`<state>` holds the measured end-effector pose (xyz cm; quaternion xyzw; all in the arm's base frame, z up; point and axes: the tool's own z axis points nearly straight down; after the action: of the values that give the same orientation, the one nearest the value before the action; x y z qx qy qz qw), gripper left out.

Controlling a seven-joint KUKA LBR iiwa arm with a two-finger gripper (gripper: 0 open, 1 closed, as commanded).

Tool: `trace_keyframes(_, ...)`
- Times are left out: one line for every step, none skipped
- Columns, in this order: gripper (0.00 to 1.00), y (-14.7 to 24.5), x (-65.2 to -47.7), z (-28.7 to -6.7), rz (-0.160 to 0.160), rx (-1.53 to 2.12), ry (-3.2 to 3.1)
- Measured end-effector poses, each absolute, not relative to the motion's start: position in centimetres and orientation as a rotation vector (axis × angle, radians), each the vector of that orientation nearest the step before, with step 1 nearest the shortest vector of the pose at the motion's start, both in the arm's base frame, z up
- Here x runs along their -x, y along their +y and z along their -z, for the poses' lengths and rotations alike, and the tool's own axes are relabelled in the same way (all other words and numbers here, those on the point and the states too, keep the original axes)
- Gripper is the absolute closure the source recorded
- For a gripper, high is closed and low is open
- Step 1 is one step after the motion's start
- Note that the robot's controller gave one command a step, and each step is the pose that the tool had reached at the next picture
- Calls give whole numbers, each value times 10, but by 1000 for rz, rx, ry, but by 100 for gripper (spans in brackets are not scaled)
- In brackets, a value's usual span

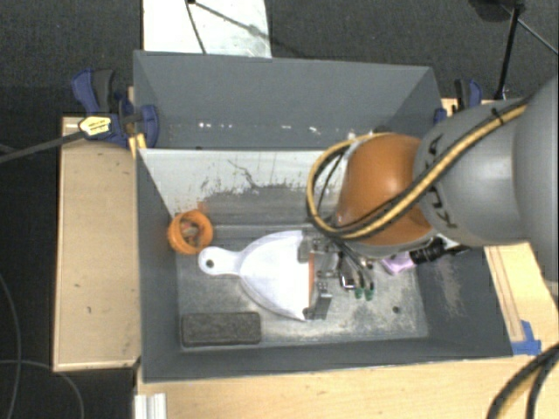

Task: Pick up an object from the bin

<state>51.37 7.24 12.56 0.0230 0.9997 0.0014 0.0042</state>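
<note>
Mid-floor of the bin [279,94], gripper [316,299], jaw state untellable, hangs over one white round-handled scoop [269,273] at its right edge; also one orange ring [190,231], one dark grey block [220,327].

White scoop [271,273], orange-brown ring [190,231], dark grey block [220,327] (finely speckled) — grey bin [279,103], scuffed pale

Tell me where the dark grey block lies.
In the camera view, the dark grey block lies near the front left corner of the bin, below the white scoop and the orange ring.
</note>
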Motion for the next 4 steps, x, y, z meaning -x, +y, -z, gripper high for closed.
trace_keyframes(0, 72, -491, -78, -1, 143, 3136)
trace_keyframes(100, 73, -485, -70, -1, 154, 3135)
trace_keyframes(100, 73, -485, -70, -1, 153, 3135)
trace_keyframes(100, 73, -481, -132, -1, 221, 3133)
